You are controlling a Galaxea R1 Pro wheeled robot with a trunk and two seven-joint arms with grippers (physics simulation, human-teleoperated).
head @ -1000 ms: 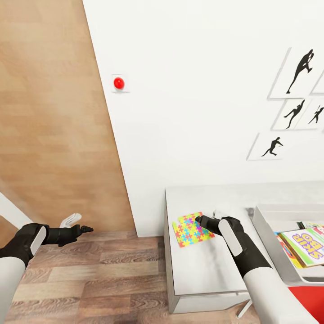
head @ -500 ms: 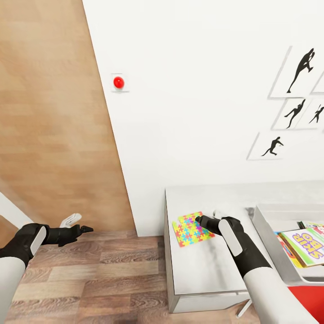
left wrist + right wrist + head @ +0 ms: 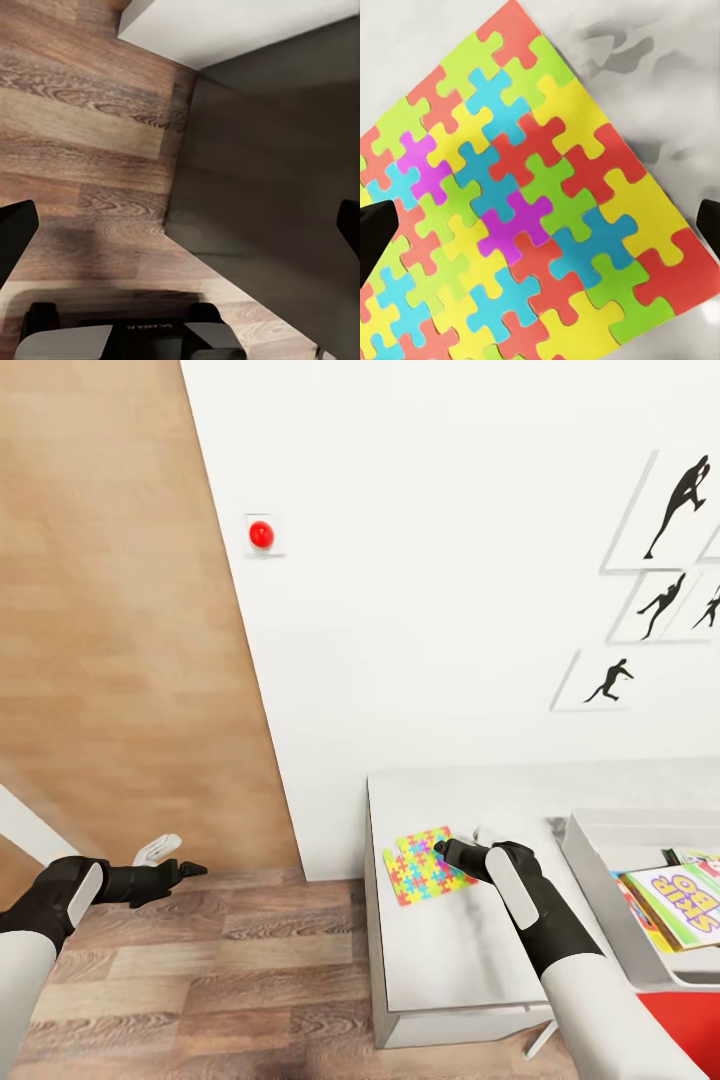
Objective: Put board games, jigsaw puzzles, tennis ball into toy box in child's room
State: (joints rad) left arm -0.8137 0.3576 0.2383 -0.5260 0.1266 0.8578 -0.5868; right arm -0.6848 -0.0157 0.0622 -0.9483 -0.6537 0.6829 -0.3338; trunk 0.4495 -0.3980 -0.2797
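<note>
A jigsaw puzzle lies flat near the left end of the table; its yellow, red, blue and green pieces spread across the right wrist view. My right gripper hovers just above the puzzle's right side, open, with nothing between its fingertips. The toy box stands at the table's right, holding a yellow-green board game with other flat boxes beside it. My left gripper hangs open over the wood floor left of the table, and in its wrist view it is empty.
A white wall with a red button and black sports pictures rises behind the table. A brown wooden panel fills the left. Something red sits low at the right. The table's dark side panel is near my left gripper.
The head view has shifted slightly, so the wall pictures and button sit a little higher. Neither arm nor the puzzle has visibly moved.
</note>
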